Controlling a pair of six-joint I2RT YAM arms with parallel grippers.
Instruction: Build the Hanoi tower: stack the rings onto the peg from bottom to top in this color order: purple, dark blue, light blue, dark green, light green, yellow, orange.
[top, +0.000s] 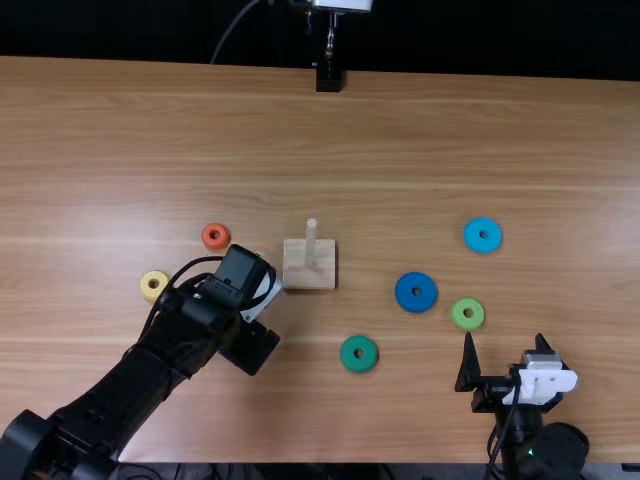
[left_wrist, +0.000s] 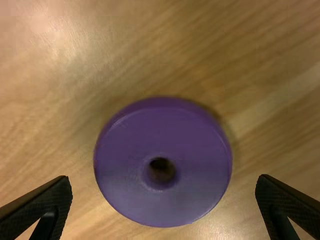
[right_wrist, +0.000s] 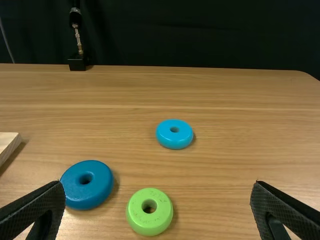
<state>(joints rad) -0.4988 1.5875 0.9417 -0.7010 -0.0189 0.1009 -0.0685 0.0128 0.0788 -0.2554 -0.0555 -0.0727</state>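
"Where's the purple ring (left_wrist: 162, 200)?"

"On the tabletop (top: 200, 120), beneath the left hand (top: 262, 298), whose fingers stand spread. In the top view, the peg's base (top: 309, 274) lies at two o'clock from it."

"And the right hand (top: 505, 339)?"

"Spread too, light green (top: 458, 314) at its ten o'clock. Dark green (top: 359, 368) sits at the base's five."

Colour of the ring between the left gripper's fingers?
Purple ring, plain all over its visible face; clearest in the left wrist view.
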